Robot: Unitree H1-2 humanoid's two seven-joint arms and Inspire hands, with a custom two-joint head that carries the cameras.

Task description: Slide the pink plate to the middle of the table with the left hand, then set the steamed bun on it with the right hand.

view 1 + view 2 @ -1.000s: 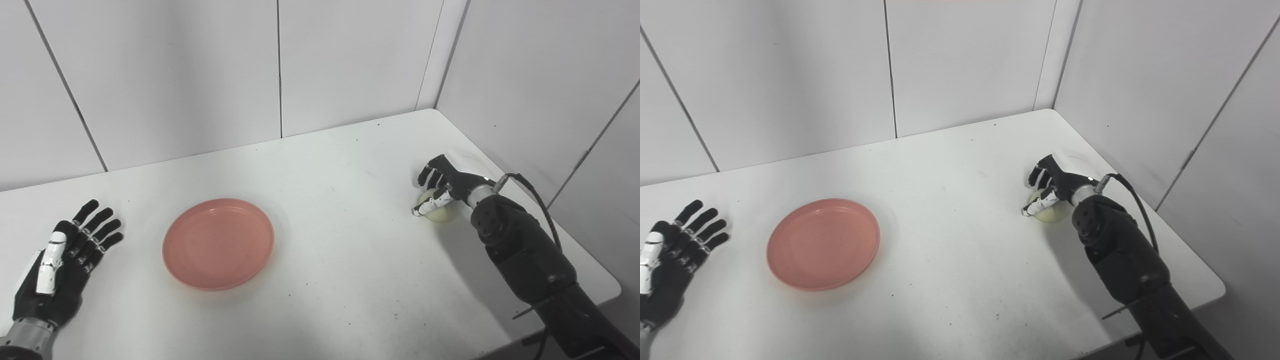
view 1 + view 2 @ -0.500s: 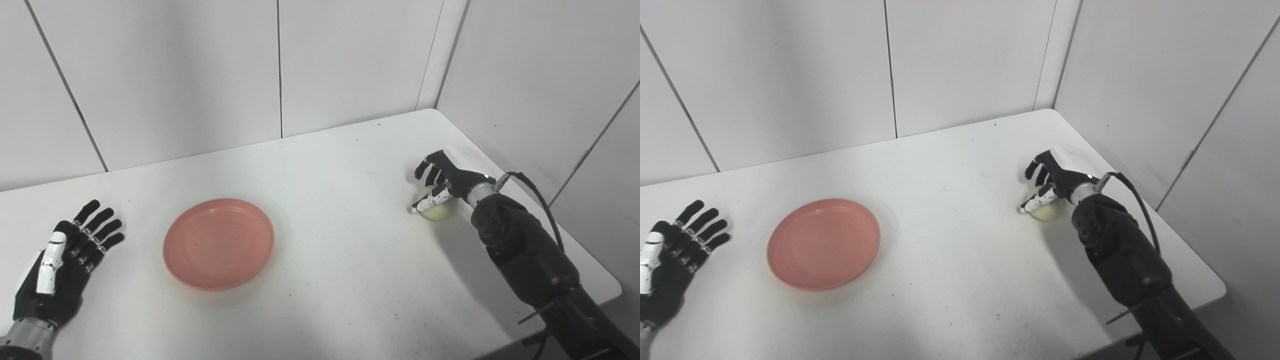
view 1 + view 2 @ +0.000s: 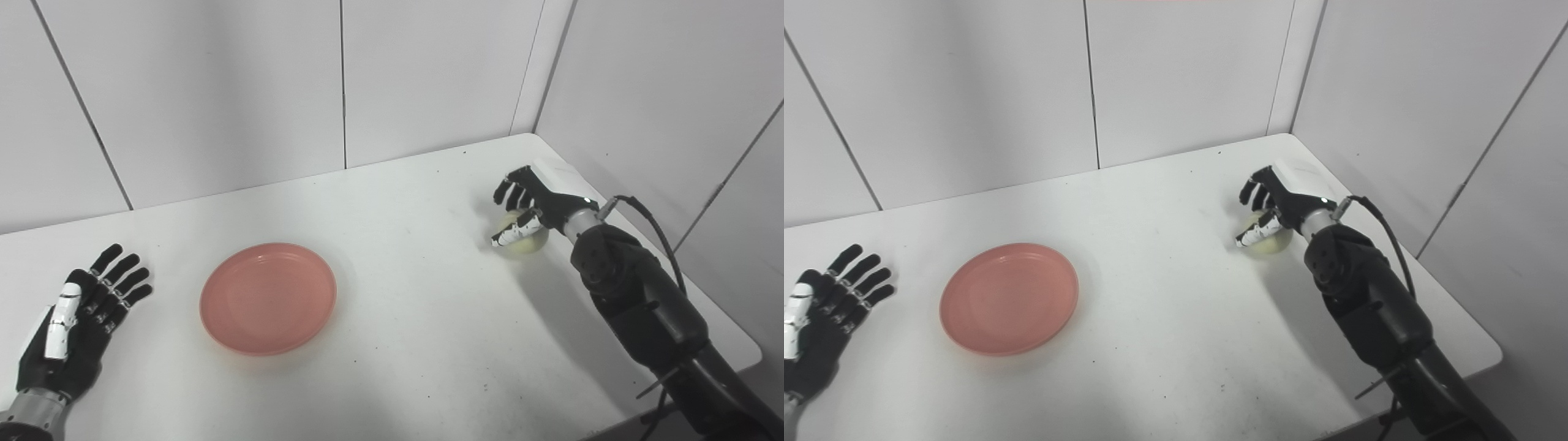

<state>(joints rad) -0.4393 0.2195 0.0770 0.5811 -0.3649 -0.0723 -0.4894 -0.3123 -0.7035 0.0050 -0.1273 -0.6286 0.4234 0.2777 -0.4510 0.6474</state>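
Nearest, at the left edge of the white table (image 3: 429,343), the left hand (image 3: 73,324) is held on edge, palm facing right, its fingers (image 3: 125,269) spread a little and pointing toward the far wall. It holds nothing and touches nothing but the tabletop. The pink plate (image 3: 267,297) lies to its right, well apart from it, in the left-of-middle part of the table and somewhat toward the near side. The plate is upright on its base and carries nothing.

On the right side the dark right arm (image 3: 643,300) comes in from the near right corner and reaches away toward the far right part of the table, with a black cable (image 3: 1387,226) looping off the wrist. Farther along it, the right hand (image 3: 1274,205) is curled over the steamed bun (image 3: 1271,242), a pale yellowish round thing that sits under and just near of the palm. The fingers arch down on the bun's far left side, and the white-marked thumb (image 3: 513,232) lies across its near left face, so the hand is closed around the bun from above. Only the bun's near, lower part shows past the hand. A shadow lies on the table just under and to the near right of it; whether the bun touches the table or is clear of it cannot be told. The bun and the plate are well apart, with bare tabletop between them.

Beyond the table stand the pale panelled walls (image 3: 245,92), meeting in a corner at the far right.
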